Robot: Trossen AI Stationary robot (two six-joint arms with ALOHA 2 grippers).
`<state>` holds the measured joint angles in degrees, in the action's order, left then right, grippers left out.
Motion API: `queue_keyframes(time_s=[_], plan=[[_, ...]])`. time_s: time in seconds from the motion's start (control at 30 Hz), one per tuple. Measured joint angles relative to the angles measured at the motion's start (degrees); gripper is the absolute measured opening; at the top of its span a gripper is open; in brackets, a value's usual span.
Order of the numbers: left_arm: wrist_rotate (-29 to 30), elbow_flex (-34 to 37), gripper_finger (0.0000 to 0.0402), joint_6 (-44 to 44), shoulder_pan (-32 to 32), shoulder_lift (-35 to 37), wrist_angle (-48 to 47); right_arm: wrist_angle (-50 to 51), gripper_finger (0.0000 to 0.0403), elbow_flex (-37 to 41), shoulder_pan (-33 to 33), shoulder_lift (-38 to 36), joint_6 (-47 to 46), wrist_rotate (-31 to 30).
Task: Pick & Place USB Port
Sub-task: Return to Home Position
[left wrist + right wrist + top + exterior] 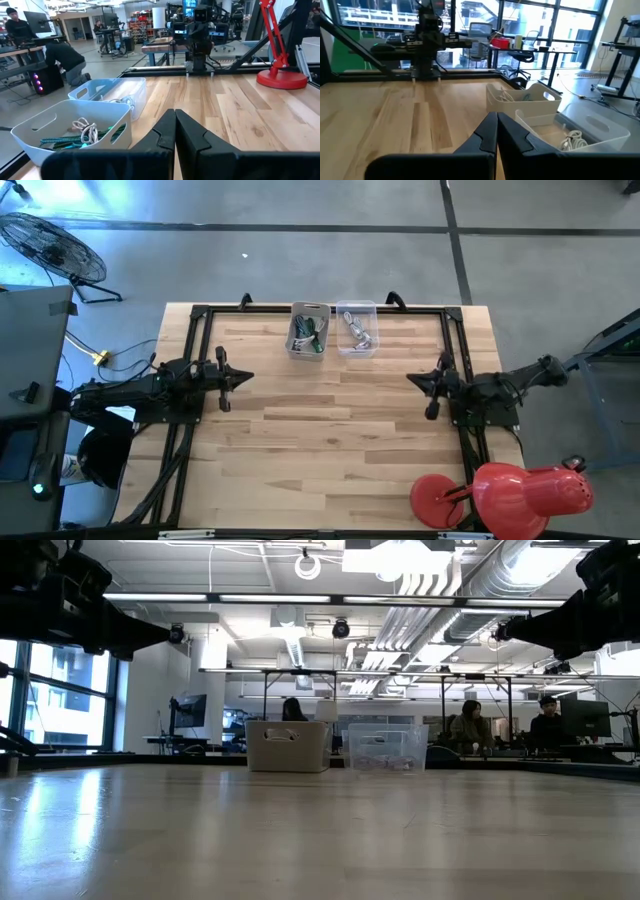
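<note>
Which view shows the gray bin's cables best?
Left wrist view: the gray bin is near, its cables plain. The high view shows them far below; the low view, only a wall; the right wrist, little.

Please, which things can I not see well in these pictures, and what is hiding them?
1. High view: the cables in the gray bin are tangled and too small to count.
2. Low view: the same cables are hidden by the bin's opaque wall.
3. Low view: what lies in the transparent bin is too small to identify through its wall.
4. Left wrist view: the red lamp has its head cut off by the top edge.
</note>
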<state>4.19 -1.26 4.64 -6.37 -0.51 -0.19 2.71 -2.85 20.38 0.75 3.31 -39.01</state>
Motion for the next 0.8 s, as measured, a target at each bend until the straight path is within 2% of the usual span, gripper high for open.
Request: queue_keyframes(time_s=[0.33,0.53,0.8], plan=[[-0.1,0.0,0.0001,0.0,0.0,0.0,0.0,-0.1,0.0000,0.0,-14.0,0.0,-0.9,14.2],[-0.2,0.0,0.0001,0.0,0.0,0.0,0.0,-6.0,0.0000,2.3,-21.4,0.5,-1.0,23.5],[-4.5,0.0,0.0001,0.0,0.0,0.0,-0.3,-5.5,0.0000,2.3,-30.1,6.2,-4.9,30.3]])
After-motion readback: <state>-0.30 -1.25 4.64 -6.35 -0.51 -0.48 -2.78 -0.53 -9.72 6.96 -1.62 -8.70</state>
